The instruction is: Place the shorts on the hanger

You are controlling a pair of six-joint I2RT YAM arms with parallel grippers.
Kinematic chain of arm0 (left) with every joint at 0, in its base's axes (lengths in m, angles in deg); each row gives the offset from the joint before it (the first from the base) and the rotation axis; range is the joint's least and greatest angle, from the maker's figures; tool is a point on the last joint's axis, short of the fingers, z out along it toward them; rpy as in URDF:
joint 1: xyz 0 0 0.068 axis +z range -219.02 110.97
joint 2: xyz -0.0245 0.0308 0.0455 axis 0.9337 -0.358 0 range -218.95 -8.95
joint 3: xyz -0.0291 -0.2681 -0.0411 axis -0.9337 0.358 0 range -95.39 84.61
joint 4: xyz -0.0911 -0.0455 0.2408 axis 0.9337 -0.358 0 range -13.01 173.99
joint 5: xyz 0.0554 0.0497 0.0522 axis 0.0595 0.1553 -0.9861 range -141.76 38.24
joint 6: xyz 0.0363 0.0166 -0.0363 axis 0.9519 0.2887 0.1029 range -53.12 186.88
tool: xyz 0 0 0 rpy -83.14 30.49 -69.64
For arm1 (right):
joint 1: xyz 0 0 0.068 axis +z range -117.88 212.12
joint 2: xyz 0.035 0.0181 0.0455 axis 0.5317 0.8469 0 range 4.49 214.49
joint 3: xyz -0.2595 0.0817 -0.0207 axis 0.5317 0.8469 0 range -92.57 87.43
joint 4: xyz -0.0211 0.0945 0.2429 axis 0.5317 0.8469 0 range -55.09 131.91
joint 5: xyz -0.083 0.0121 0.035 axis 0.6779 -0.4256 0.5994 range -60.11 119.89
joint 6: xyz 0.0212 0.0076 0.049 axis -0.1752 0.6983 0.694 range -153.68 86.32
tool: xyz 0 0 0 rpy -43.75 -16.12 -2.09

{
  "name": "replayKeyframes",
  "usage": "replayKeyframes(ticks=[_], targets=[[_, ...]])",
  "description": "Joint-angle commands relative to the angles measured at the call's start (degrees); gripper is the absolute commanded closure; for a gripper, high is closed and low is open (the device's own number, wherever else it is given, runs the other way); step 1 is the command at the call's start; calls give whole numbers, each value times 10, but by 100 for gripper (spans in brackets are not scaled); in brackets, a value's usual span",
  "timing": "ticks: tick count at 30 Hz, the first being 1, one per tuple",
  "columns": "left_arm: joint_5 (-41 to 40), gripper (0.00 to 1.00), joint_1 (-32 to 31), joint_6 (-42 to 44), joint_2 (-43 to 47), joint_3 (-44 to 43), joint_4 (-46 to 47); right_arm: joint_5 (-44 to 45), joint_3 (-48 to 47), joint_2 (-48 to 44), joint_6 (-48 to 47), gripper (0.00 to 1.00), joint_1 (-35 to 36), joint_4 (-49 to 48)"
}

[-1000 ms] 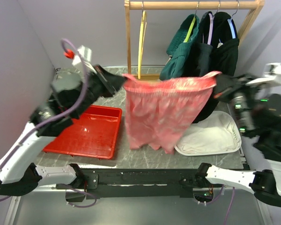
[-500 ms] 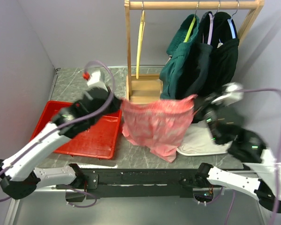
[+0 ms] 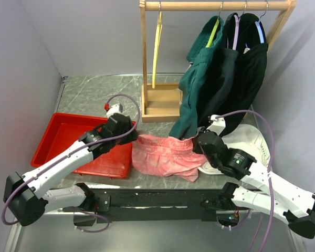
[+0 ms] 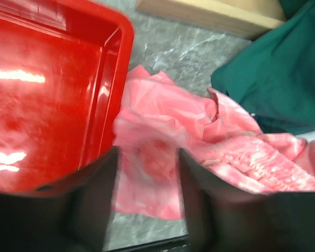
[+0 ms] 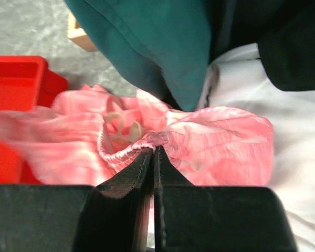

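Salmon-pink shorts [image 3: 165,156] lie crumpled on the worktop [image 3: 89,94] at lower centre of the top view, gathered waistband ruffled; the right end effector [image 5: 153,152] pinches that waistband, while the left end effector [image 4: 147,157] gapes apart, seemingly gripping nothing amid blur

- shorts [image 3: 165,155]: salmon pink, mottled with paler streaks.
- hanger [image 3: 156,47]: plain yellow.
- tray [image 3: 68,137]: glossy red.
- desk [image 3: 89,94]: grey, with white marble veining.
- hanging garments [image 3: 199,94]: dark green to near black.
- cloth [image 3: 252,143]: white.
- rack [image 3: 143,58]: pale natural wood.
- left end effector [image 4: 147,157] and right end effector [image 5: 152,150]: black.
- arms: white shells, black joints.
- cables: lilac.
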Motion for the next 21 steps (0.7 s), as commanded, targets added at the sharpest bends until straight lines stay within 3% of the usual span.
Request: replayKeyframes(ticks=[1, 5, 8, 16, 21], targets=[[-8, 34, 3, 51, 11, -91, -30, -7, 0, -10, 16, 92, -4, -50], [-38, 28, -3, 87, -23, -253, -158, -12, 6, -1, 17, 93, -4, -60], [-60, 23, -6, 130, -57, -374, -193, -14, 10, 5, 19, 93, -4, -65], [-33, 25, -6, 221, -241, -735, -241, -18, 16, -2, 22, 94, -4, -62], [-94, 26, -12, 281, -343, -851, -219, -31, 12, -1, 20, 95, -4, -56]])
